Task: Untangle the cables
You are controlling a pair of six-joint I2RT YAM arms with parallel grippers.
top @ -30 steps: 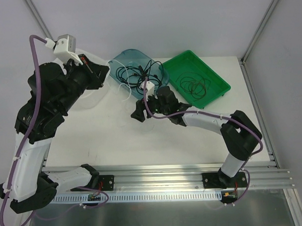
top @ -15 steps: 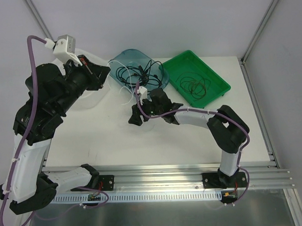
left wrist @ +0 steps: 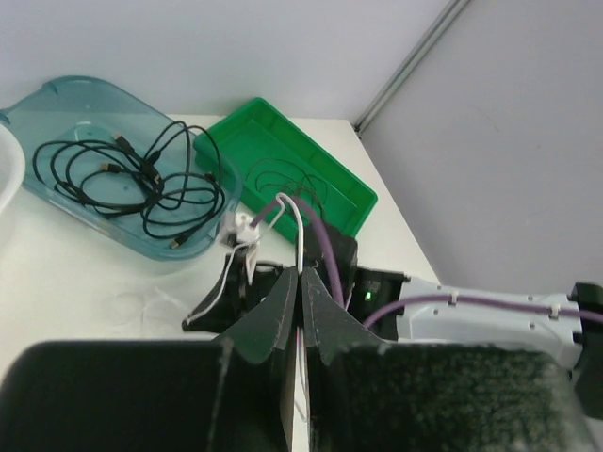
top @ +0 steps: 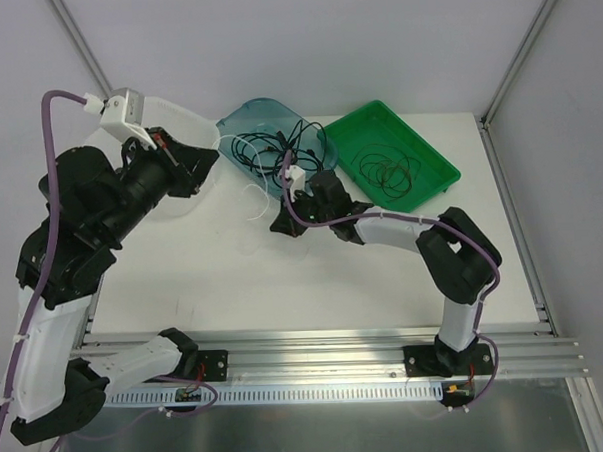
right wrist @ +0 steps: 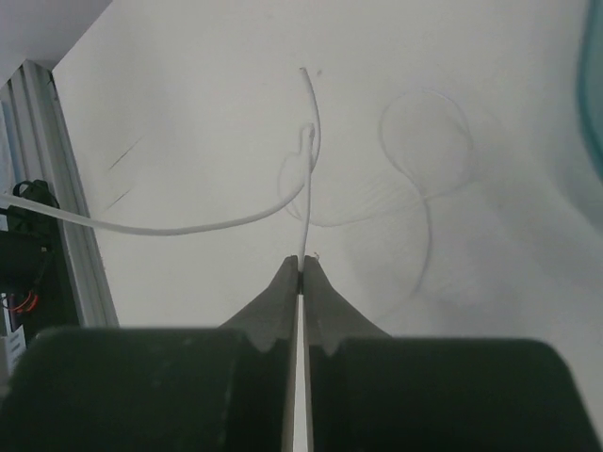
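Above the worktop [top: 234, 279], the overhead camera finds a tangle of black cables [top: 273, 147] lying in a translucent blue tray [top: 239, 119] at the far edge. Just beside it on the right, a dark brown coil [top: 384, 170] rests in a green tray [top: 377, 123]. The left end effector [top: 210, 152] is held high beside the blue tray's left end. The right end effector [top: 278, 227] sits low over the worktop just in front of that tray.

From the left wrist, the left end effector [left wrist: 300, 275] has its fingers pressed together, and a white cord [left wrist: 300, 235] rises from their tips. Beyond them the black cables [left wrist: 141, 179] sprawl across the blue tray [left wrist: 57, 94], with the green tray [left wrist: 349, 193] further right and the right arm [left wrist: 471, 311] reaching in below.

From the right wrist, the right end effector [right wrist: 300, 264] is clamped tight on the thin white cord [right wrist: 311, 160]. The cord runs ahead over the bare worktop [right wrist: 188, 94], where fainter loops of it curl to the right.
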